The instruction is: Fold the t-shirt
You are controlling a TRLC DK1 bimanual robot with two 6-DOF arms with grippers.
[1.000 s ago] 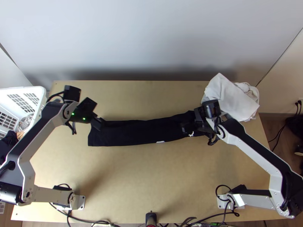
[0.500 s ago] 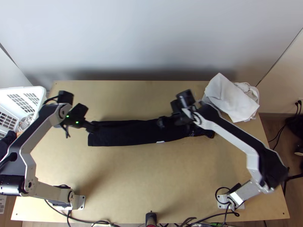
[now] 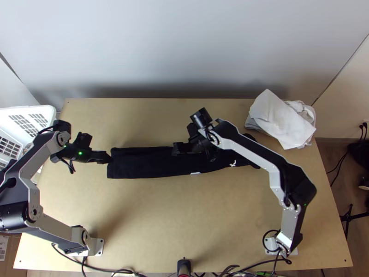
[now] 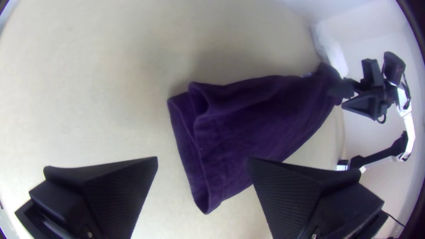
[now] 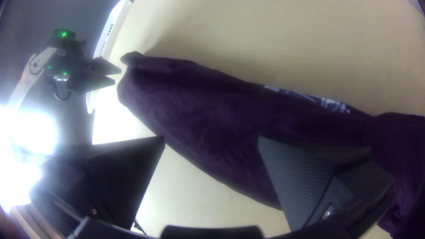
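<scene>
Pale wall [image 3: 184,46] up top, light wooden table [image 3: 161,217] below. Dark t-shirt [image 3: 147,166] lies in a long strip, mid-frame. Both arms [image 3: 240,145] bent, from the lower corners: left gripper [image 3: 108,158] spread beside the t-shirt's left end, right gripper [image 3: 175,148] spread above its middle.

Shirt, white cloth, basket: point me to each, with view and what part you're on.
Shirt [image 3: 143,163], top view: the strip's picture-left part.
White cloth [image 3: 282,121], top view: middle of its upper layer.
Basket [image 3: 51,111], top view: rim, at the corner over the table.
</scene>
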